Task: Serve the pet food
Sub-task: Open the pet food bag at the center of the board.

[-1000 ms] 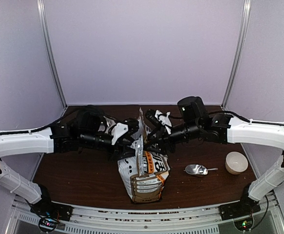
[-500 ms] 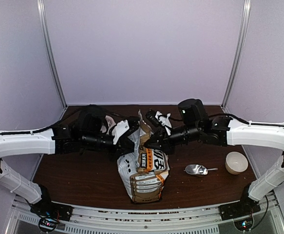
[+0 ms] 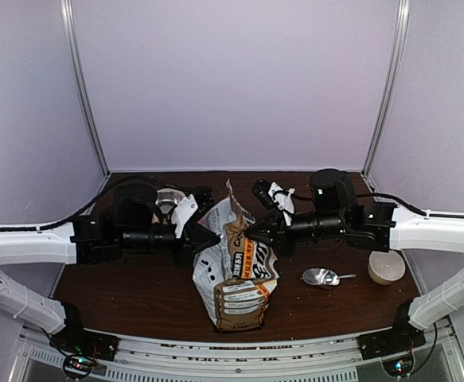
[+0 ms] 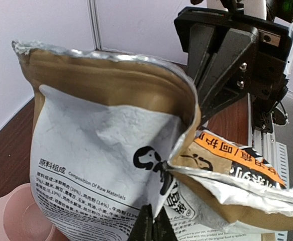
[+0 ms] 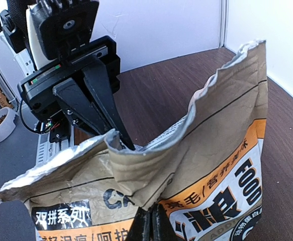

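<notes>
Pet food bag (image 3: 235, 278) is pinched tight by left fingers (image 4: 142, 228) and right fingers (image 5: 140, 227).

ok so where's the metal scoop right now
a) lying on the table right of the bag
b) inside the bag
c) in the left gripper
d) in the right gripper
a, the scoop lies on the table between the pet food bag and the pale bowl, while the left gripper and right gripper are each shut on the bag's top edge.
</notes>
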Robot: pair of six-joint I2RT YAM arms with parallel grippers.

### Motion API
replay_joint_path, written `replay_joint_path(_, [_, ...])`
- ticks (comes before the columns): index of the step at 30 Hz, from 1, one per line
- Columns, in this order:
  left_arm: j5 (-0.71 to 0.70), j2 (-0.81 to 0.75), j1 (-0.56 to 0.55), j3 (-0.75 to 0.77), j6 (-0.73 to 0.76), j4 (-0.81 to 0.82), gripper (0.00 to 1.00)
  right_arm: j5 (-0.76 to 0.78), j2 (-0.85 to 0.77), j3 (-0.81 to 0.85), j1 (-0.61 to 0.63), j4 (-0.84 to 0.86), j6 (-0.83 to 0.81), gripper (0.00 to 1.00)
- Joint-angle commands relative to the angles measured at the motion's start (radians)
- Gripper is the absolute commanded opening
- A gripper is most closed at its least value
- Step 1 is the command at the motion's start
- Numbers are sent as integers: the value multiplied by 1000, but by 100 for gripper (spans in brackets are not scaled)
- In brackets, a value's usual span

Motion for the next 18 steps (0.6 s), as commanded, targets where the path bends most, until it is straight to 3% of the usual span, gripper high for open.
replay_joint_path(1, [-151, -83, 37, -28, -40, -15, 0, 139, -86, -32, -33, -45, 20, 0])
replay_joint_path(9, [-195, -127, 37, -48, -51, -46, 0, 204, -134, -66, -32, -80, 11, 0])
replay_joint_path(17, [-163, -157, 37, -13, -66, -74, 0, 104, -163, -62, -33, -65, 69, 0])
replay_joint_path(18, [-160, -157, 37, 7, -73, -91, 11, 93, -166, -53, -33, -64, 85, 10])
